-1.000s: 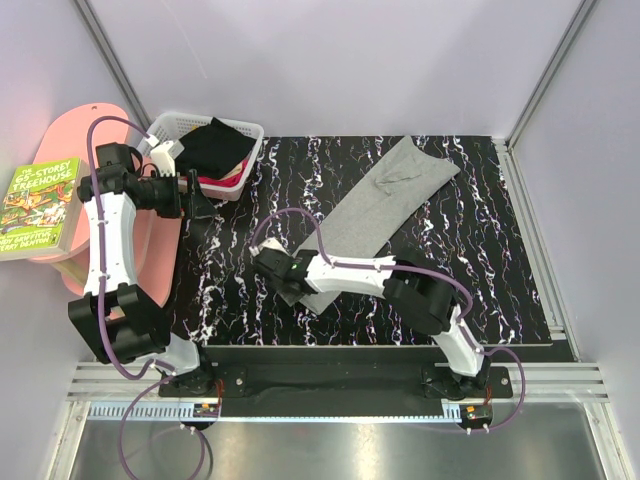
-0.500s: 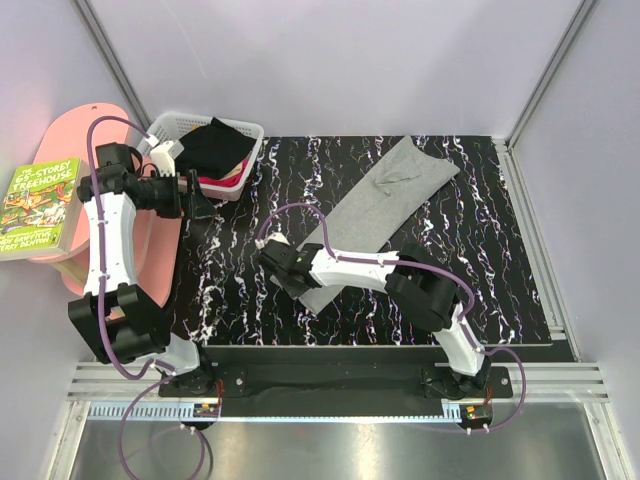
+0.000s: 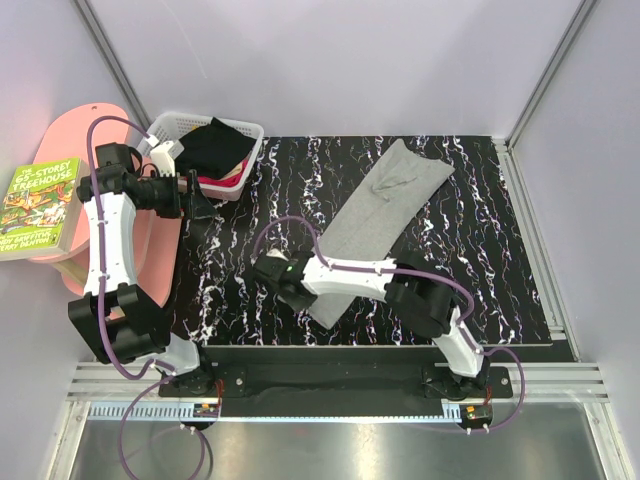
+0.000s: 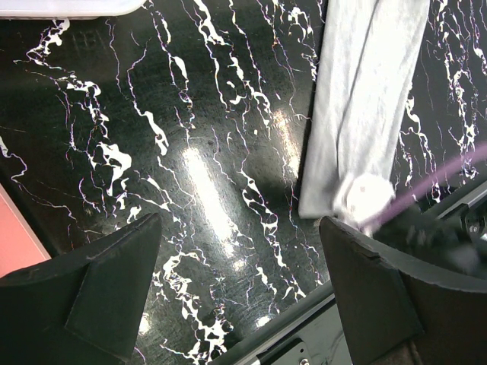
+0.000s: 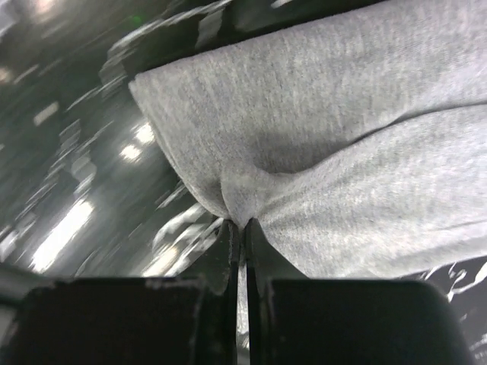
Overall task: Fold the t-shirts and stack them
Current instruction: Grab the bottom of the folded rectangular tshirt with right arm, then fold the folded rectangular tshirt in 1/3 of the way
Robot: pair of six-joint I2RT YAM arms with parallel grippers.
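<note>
The grey t-shirt (image 3: pixel 385 205) is laid as a long folded strip, diag. across the black marbled table (image 3: pixel 480 260). Its near end is pinched by the R gripper (image 5: pixel 242 228), w/ jaws closed tight on a small pucker of cloth at the strip's edge. From that gripper the strip is run away toward the far right. The pinched end seems slightly lifted, though this can't be confirmed from the top view.

The black t-shirt (image 3: pixel 215 145) is heaped in a white lattice basket (image 3: pixel 165 127), well apart from the R gripper to its far left and just beyond the L gripper (image 3: pixel 197 198).

The L gripper is held wide open over bare table, w/ nothing between its fingers (image 4: pixel 114 281). In its wrist view the grey strip is seen to its right.

A book (image 3: pixel 40 205) and a pink board (image 3: pixel 80 125) are seen left of the L arm, off the table.
</note>
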